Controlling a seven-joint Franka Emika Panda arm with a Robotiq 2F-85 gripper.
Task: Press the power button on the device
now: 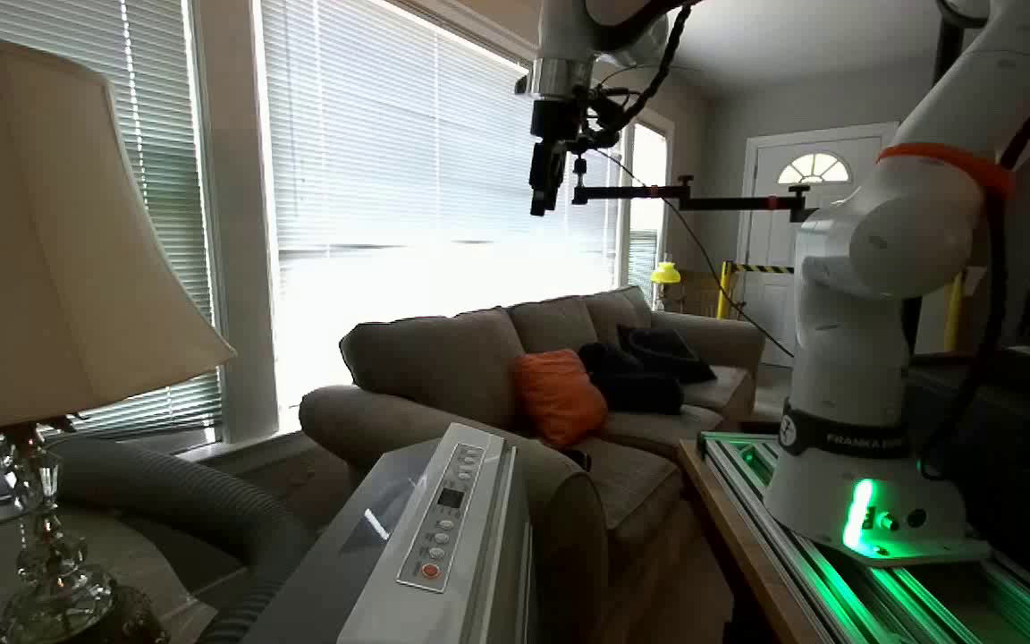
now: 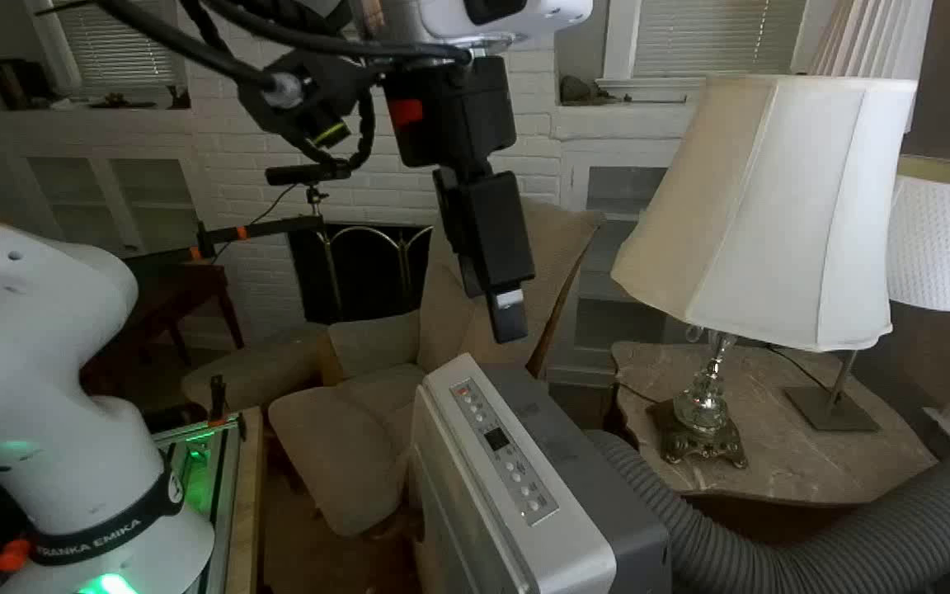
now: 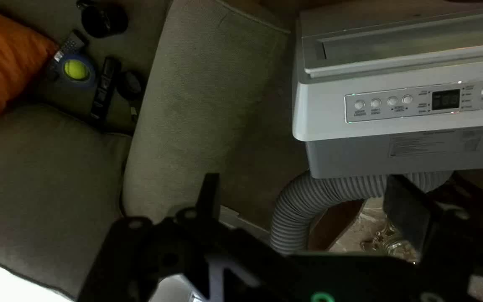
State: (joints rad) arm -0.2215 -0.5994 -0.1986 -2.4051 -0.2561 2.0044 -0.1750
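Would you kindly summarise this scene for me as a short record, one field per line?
device: portable air conditioner, ribbed grey hose alongside
controls: control panel on top, including an orange-red button
tool: gripper open, raised, not touching the portable air conditioner
seating: sofa with an orange pillow on it
lighting: table lamp on a side table

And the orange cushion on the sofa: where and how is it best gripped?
Probably pinch the orange cushion by its upper edge, coming from above, the gripper straddling front and back. It leans against the sofa's backrest, so that edge faces up; dark cushions crowd one side. Whether there is room behind the edge, I cannot tell.
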